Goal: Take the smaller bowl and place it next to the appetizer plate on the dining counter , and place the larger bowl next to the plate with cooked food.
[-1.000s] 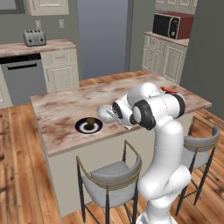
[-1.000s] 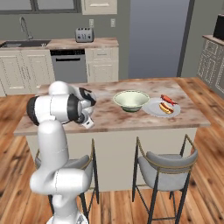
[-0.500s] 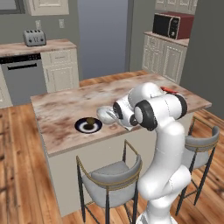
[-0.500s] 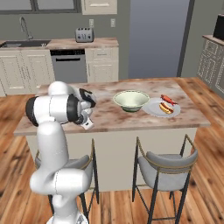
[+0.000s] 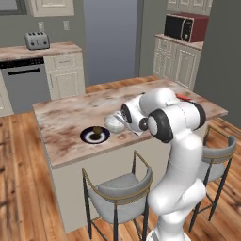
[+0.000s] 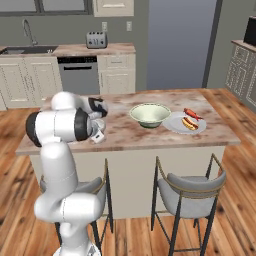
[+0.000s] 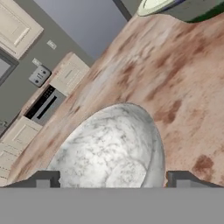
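Little has shifted since a second ago: the arm holds the same low reach over the worktop [image 5: 70, 122], and the bowls and plates lie where they lay. What has changed is the fingers [image 7: 113, 177] — in the hand view their two tips now stand wide apart, one to each side of the small bowl [image 7: 111, 148], with its rim running just inside the right-hand tip. Whether they touch the bowl I cannot tell; they do not look clamped on it.

Taking the dark plate [image 5: 94, 135] as the mark: it sits on the worktop toward its left end as the left base view sees it, with one brown morsel at its centre. The small bowl [image 5: 114, 123] stands upright just beside that plate, on the side nearer the arm's wrist, apart from it by a narrow strip of marble. In the right base view the bowl [image 6: 97, 124] is partly hidden behind the arm.

Well away from the dark plate, farther along the worktop [image 6: 150, 135], stands the large bowl [image 6: 149, 114] — upright, cream inside. Just beyond it, close by its rim, is the pale plate [image 6: 184, 123] with red and yellow food. The large bowl's edge [image 7: 183, 8] also shows at the top of the hand view.
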